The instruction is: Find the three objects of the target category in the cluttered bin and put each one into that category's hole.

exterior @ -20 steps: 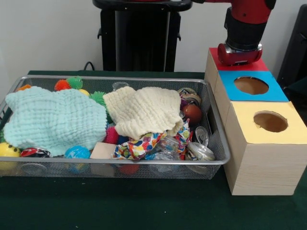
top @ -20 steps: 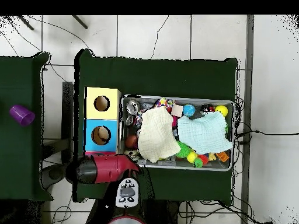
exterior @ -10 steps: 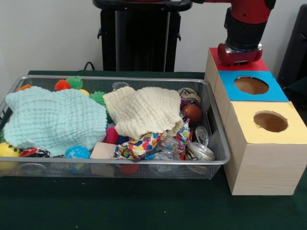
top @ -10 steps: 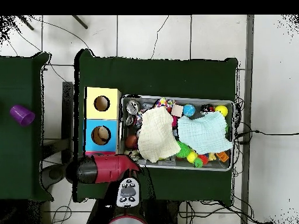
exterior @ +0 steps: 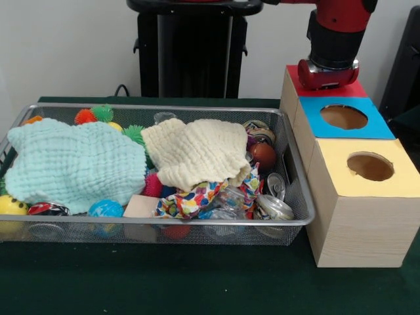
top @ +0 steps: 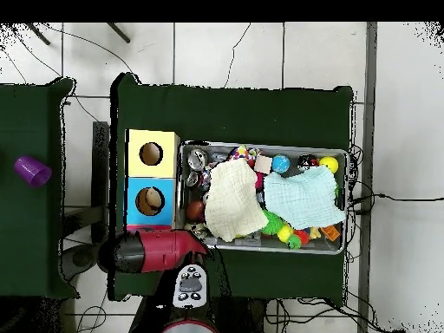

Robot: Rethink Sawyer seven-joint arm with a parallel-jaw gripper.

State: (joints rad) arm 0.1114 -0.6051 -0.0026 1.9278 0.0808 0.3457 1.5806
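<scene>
The robot's red-and-black hand (exterior: 328, 73) hovers over the red-topped box (exterior: 348, 90); I cannot tell its opening or hold. Beside it, the silver wire-mesh bin (exterior: 164, 226) holds a mint cloth (exterior: 72, 164), a cream cloth (exterior: 197, 152), spiky balls and cans (no plush toy shows). Bare green bench (exterior: 164, 279) fronts the bin.

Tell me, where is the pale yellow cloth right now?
In the front view the pale yellow cloth lies in the wire bin, right of the mint cloth and over the patterned cloth.
</scene>
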